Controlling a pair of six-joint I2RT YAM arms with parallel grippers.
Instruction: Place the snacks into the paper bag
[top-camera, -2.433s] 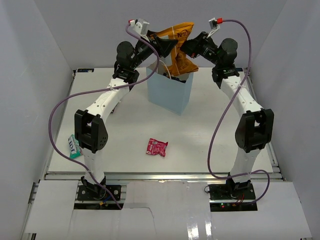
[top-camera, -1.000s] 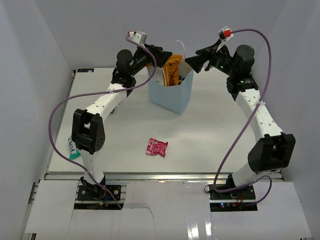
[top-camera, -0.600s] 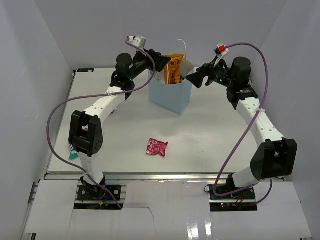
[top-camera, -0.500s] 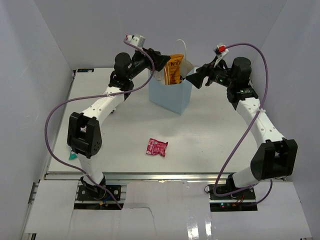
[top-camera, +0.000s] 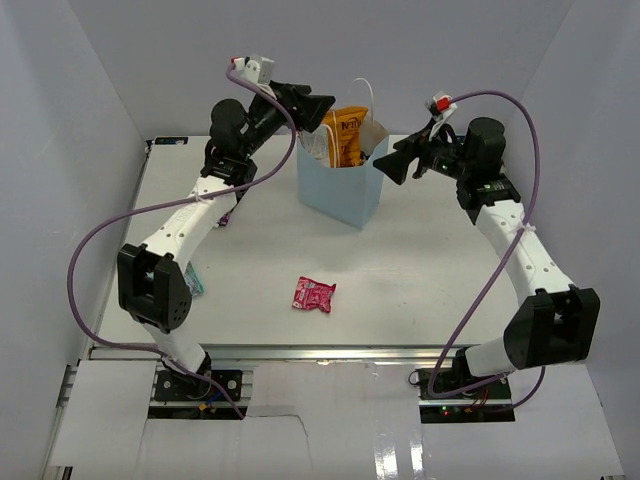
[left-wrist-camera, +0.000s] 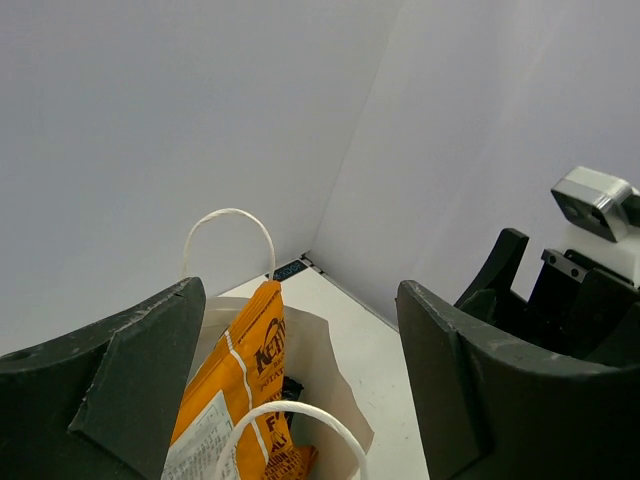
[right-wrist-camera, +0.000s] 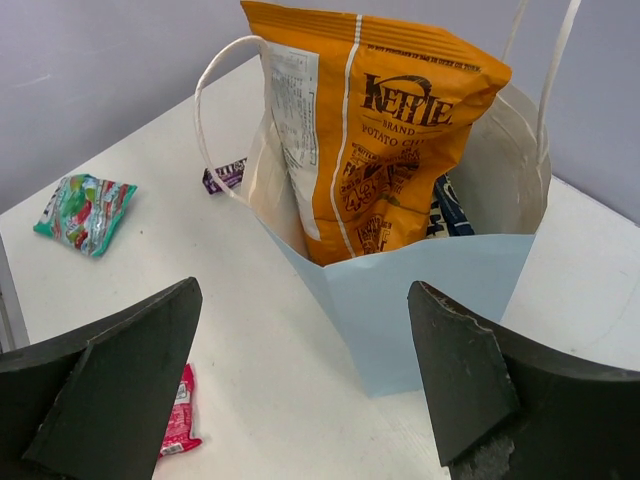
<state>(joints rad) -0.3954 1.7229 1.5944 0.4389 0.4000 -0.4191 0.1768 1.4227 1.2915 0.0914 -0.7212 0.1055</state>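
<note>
Released since the earlier frame, the orange chip bag (top-camera: 349, 135) no longer hangs between the claws. The left claw (top-camera: 322, 108) and right claw (top-camera: 388, 155) now flank it, jaws spread wide and empty. Toward the back of the bench (top-camera: 430, 260), the light blue paper bag (top-camera: 338, 190) stands upright with the orange chip bag inside, its top above the rim. The right wrist view shows the blue chip bag (right-wrist-camera: 448, 208) tucked behind it, and the green packet (right-wrist-camera: 85, 208) to the left of the paper bag. The pink-red packet (top-camera: 313, 294) lies mid-bench, well apart. The purple candy bar (right-wrist-camera: 226, 175) lies to the left of the paper bag.

"KETTLE BRAND" on orange chip bag (right-wrist-camera: 370, 130)
</note>
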